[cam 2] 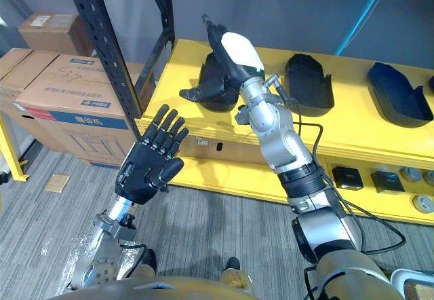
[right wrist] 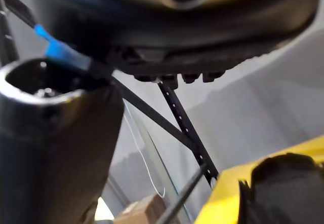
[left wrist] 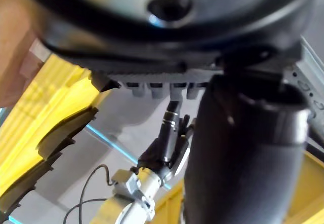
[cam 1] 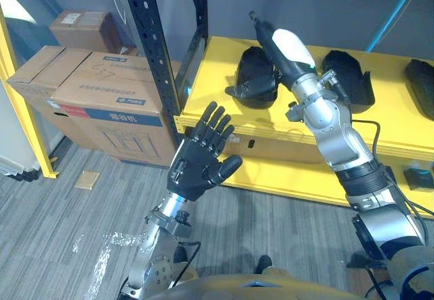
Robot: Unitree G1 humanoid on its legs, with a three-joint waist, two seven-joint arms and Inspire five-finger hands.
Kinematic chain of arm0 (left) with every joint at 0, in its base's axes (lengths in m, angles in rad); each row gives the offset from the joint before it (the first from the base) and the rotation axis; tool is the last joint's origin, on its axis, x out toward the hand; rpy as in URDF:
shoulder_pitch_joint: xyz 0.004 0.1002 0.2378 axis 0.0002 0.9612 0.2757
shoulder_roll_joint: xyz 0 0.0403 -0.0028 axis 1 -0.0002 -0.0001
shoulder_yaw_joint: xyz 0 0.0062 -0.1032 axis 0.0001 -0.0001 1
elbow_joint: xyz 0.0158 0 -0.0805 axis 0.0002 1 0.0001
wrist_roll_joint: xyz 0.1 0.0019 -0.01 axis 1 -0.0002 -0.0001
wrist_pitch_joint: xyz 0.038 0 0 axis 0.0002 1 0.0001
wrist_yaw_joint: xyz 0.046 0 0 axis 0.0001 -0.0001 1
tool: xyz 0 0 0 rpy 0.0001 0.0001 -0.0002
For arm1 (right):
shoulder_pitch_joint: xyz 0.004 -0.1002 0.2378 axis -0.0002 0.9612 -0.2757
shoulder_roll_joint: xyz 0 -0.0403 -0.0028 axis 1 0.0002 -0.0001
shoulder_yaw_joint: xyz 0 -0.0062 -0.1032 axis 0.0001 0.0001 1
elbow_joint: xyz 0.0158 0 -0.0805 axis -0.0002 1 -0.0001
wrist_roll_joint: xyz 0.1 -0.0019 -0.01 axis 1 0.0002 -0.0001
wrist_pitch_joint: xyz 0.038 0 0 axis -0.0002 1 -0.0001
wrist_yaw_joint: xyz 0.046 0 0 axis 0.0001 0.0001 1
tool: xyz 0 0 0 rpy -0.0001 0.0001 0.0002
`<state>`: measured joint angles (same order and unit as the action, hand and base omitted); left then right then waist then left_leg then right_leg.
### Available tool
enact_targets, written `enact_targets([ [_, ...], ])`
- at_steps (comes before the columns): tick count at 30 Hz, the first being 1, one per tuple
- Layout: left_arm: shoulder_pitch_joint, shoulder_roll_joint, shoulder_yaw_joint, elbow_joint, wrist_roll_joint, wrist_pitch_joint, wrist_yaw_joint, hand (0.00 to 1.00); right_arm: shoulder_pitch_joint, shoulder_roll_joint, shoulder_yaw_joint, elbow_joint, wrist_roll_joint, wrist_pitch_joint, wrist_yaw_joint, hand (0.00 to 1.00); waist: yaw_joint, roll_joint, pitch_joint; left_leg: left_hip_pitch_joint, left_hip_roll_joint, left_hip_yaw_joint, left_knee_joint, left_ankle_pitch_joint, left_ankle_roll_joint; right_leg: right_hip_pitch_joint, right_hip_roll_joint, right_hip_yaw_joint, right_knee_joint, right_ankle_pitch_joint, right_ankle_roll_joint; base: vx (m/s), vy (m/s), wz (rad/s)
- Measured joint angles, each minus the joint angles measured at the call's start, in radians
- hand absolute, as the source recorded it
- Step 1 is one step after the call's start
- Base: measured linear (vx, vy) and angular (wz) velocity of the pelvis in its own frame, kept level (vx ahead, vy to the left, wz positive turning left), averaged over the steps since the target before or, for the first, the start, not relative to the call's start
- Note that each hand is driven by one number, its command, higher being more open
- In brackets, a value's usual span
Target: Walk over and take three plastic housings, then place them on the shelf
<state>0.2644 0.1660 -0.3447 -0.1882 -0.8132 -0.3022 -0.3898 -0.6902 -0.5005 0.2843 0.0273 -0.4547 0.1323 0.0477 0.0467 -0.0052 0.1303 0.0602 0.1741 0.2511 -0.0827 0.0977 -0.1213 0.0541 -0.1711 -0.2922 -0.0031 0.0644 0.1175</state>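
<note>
Three black plastic housings lie in a row on the yellow shelf (cam 1: 217, 55): one at the left (cam 1: 254, 76), one in the middle (cam 1: 349, 76) and one at the right (cam 2: 400, 96). My right hand (cam 1: 281, 52), with its white back cover, is raised just above the left housing. Its fingers are straight and hold nothing. That housing also shows in the right wrist view (right wrist: 288, 188). My left hand (cam 1: 200, 154) is held up in front of the shelf's left front edge, fingers spread and empty.
A black rack upright (cam 1: 152, 49) stands at the shelf's left corner. Cardboard boxes (cam 1: 102, 96) are stacked on the floor to the left, beside a yellow post (cam 1: 20, 103). A lower yellow shelf (cam 2: 271, 178) carries small items (cam 2: 380, 178) at the right.
</note>
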Motion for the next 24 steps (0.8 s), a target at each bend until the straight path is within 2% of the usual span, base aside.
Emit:
enact_targets([
  [2, 0.0, 0.0, 0.001, 0.0, 0.0, 0.0, 0.0, 1.0, -0.024, -0.015, -0.006, -0.001, 0.055, -0.007, 0.005, 1.0, -0.001, -0.001, -0.008, 0.001, 0.0, -0.001, 0.0, 0.0, 0.0, 0.001, 0.0, 0.0, -0.001, 0.0, 0.0, 0.0, 0.0, 0.0],
  [4, 0.0, 0.0, 0.002, 0.0, 0.0, 0.0, 0.0, 1.0, -0.033, -0.035, -0.032, -0.016, 0.11, -0.012, 0.05, 1.0, 0.0, -0.001, -0.008, 0.0, -0.001, -0.003, 0.0, 0.0, 0.0, 0.002, 0.0, 0.0, -0.001, 0.0, 0.0, -0.01, 0.001, 0.02],
  [5, 0.001, 0.0, 0.007, 0.0, 0.0, 0.0, 0.0, 1.0, -0.033, -0.086, -0.044, -0.044, 0.154, -0.016, 0.103, 1.0, 0.001, -0.001, -0.008, 0.0, -0.002, -0.005, 0.0, 0.0, 0.0, 0.003, -0.001, -0.001, -0.001, 0.0, 0.001, -0.01, 0.003, 0.03],
  [8, 0.001, 0.001, 0.025, 0.0, -0.002, 0.0, 0.01, 1.0, -0.033, -0.147, -0.055, -0.054, 0.193, -0.058, 0.127, 1.0, -0.006, 0.0, -0.009, -0.003, -0.002, -0.006, -0.001, 0.0, 0.0, 0.002, -0.001, -0.002, -0.002, 0.0, 0.001, 0.0, 0.0, 0.0],
  [11, 0.001, 0.001, 0.043, 0.0, -0.005, 0.0, 0.027, 1.0, -0.023, -0.153, -0.073, -0.054, 0.185, -0.104, 0.127, 1.0, -0.024, 0.004, -0.012, -0.014, -0.003, -0.009, -0.001, 0.001, 0.001, -0.002, 0.0, -0.005, -0.014, 0.004, 0.004, 0.0, 0.001, 0.02],
  [15, 0.002, 0.0, 0.042, 0.0, -0.001, 0.0, 0.033, 1.0, 0.067, -0.141, -0.071, -0.023, 0.085, -0.167, 0.122, 1.0, -0.019, 0.009, -0.015, -0.016, -0.004, -0.012, -0.001, 0.002, 0.003, -0.002, 0.0, -0.005, -0.018, 0.007, 0.004, 0.03, -0.002, 0.01],
  [20, 0.004, 0.0, 0.043, 0.001, 0.0, 0.0, 0.027, 1.0, 0.09, -0.078, -0.034, 0.171, -0.011, -0.176, 0.097, 1.0, -0.013, 0.018, -0.021, -0.017, -0.005, -0.021, -0.001, 0.003, 0.003, 0.002, -0.001, -0.012, -0.016, 0.008, 0.004, 0.01, -0.001, 0.03],
  [24, 0.008, 0.0, 0.043, 0.001, 0.001, 0.0, 0.02, 1.0, 0.084, -0.078, -0.022, 0.271, -0.01, -0.167, 0.087, 1.0, 0.003, 0.021, -0.022, -0.018, -0.006, -0.034, -0.001, 0.003, 0.003, 0.01, -0.001, -0.025, -0.016, 0.007, 0.003, 0.0, -0.004, 0.1],
])
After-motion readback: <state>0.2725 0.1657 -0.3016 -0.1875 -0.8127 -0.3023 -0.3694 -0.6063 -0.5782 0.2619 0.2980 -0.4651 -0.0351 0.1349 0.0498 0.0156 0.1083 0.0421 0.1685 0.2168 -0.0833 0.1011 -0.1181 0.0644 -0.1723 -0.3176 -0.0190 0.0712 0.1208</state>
